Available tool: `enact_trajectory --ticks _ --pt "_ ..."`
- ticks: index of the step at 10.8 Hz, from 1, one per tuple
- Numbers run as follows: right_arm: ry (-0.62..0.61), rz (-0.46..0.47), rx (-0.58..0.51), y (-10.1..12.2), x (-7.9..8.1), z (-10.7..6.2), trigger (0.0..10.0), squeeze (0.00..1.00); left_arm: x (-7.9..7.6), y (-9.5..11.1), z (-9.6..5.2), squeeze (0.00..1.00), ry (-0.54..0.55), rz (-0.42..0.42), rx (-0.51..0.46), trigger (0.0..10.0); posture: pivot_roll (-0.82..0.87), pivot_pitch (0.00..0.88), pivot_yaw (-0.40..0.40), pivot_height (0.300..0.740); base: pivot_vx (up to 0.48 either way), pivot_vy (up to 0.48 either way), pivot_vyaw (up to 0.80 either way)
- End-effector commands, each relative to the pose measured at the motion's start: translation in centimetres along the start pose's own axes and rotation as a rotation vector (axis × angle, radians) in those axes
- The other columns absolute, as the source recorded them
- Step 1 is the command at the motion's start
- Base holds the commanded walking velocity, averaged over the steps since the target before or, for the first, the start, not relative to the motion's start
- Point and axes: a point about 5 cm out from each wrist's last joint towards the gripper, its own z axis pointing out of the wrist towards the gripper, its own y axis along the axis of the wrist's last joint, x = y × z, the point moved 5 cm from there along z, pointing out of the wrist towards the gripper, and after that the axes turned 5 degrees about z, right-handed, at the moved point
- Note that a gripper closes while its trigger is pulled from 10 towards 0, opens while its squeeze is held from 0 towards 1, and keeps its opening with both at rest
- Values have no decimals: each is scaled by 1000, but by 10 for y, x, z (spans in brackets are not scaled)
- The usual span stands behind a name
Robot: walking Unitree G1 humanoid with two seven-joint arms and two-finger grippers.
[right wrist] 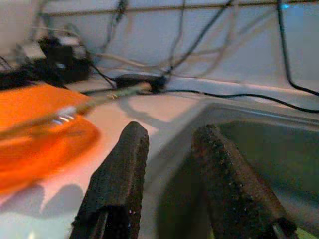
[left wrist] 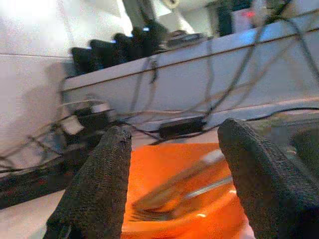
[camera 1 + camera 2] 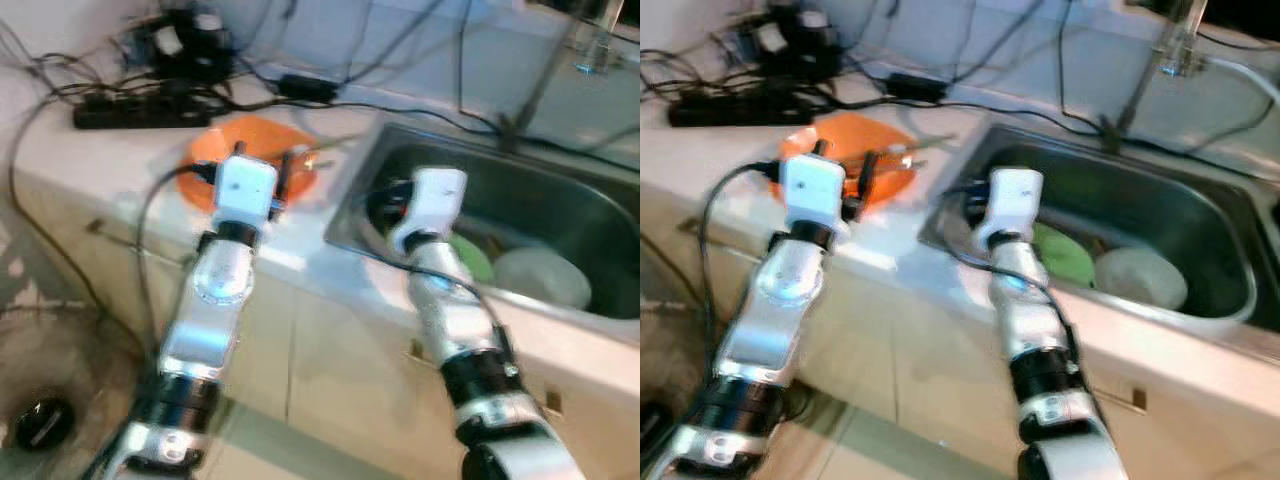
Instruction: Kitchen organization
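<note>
An orange plate (image 3: 250, 150) sits on the pale bench (image 3: 100, 160) just left of a steel sink (image 3: 560, 200), and a fork (image 2: 164, 211) and another long utensil (image 2: 179, 181) lie across it, their handles pointing toward the sink side; one handle reaches past the plate's rim toward the sink's corner. The left hand (image 3: 262, 172) hovers at the plate's near edge, its two black fingers (image 2: 97, 189) spread apart with the plate and cutlery showing between them, gripping nothing. The right hand (image 1: 174, 184) hangs at the sink's near left corner, its fingers (image 1: 119, 179) parted with a narrower gap and nothing between them; in the right wrist view one finger lies over the bench and the other over the basin. Inside the sink, close behind the right arm, a green dish (image 3: 1065, 258) lies beside a white bowl (image 3: 1140, 275), the two touching or nearly so. Behind the plate, against the wall, a black power strip (image 3: 140, 112) and a black adapter (image 3: 305, 87) rest among a tangle of dark cables (image 3: 420, 110) that run along the back of the bench and across the sink's rear rim. A tap (image 3: 1175, 40) stands at the sink's far edge. The head views are somewhat blurred.
</note>
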Motion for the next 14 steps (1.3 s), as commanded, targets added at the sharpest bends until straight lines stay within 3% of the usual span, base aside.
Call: enact_trajectory --ticks 1,14 --pt "-40 -9 -4 2 -15 0 10000 0 -10 8 2 0 -26 -11 -19 10000 145 30 -52 740 296 0 0" --pt "-44 -12 10 -1 -15 -1 10000 0 -12 9 2 0 -39 -9 -21 10000 147 40 -53 740 294 0 0"
